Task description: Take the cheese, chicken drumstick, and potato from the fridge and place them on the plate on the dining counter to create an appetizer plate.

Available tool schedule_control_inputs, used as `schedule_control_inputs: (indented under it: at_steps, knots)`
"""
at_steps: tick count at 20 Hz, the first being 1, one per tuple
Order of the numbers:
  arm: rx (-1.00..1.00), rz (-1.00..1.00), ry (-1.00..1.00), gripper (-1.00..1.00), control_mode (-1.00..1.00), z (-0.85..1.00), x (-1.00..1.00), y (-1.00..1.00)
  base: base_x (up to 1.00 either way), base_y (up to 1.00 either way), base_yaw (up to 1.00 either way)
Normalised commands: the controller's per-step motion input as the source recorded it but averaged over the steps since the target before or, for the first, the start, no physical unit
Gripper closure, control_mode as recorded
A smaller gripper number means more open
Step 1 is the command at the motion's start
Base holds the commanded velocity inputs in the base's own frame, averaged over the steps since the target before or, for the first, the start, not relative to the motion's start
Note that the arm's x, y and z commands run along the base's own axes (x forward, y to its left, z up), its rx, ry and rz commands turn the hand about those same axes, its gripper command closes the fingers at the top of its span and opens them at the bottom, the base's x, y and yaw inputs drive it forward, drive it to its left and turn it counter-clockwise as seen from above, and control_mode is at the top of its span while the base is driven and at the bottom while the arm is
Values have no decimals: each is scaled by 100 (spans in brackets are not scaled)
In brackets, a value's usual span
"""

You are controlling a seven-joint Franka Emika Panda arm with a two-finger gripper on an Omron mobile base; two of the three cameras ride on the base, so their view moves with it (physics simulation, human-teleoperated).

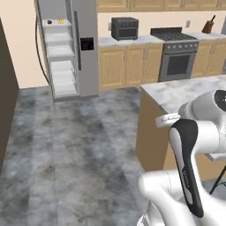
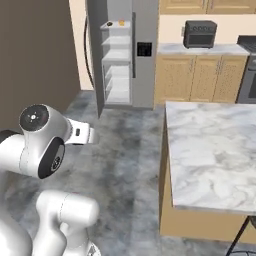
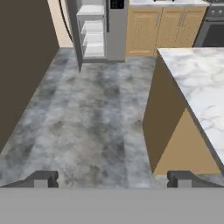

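Observation:
The fridge (image 1: 66, 48) (image 2: 122, 50) (image 3: 94, 28) stands open at the far end of the floor, showing white shelves. On its top shelf lies the small yellow-orange cheese (image 1: 60, 20) (image 2: 121, 22). Beside it sits a small dark piece, seemingly the chicken drumstick (image 1: 49, 22) (image 2: 109, 23). The potato is too small to make out and the plate is out of view. The marble-topped dining counter (image 1: 185, 92) (image 2: 215, 145) (image 3: 201, 83) is close on my right. My gripper (image 3: 113, 180) is open and empty, well short of the fridge, over the floor.
The grey tiled floor (image 1: 88, 145) runs free from me to the fridge. A dark wall (image 1: 6, 97) (image 3: 22, 65) closes the left side. Wood cabinets carry a toaster oven (image 1: 124, 28), with a stove (image 1: 176, 53) to their right. A black stool leg (image 2: 240, 235) stands by the counter.

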Motion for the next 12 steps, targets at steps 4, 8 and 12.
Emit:
schedule_control_inputs:
  at_steps: [4, 8, 12]
  knots:
    - [0, 0, 0, -100, 100, 0, 0, 0, 100, 0, 6]
    - [0, 0, 0, -100, 100, 0, 0, 0, 100, 0, 6]
    - [0, 0, 0, -100, 100, 0, 0, 0, 100, 0, 6]
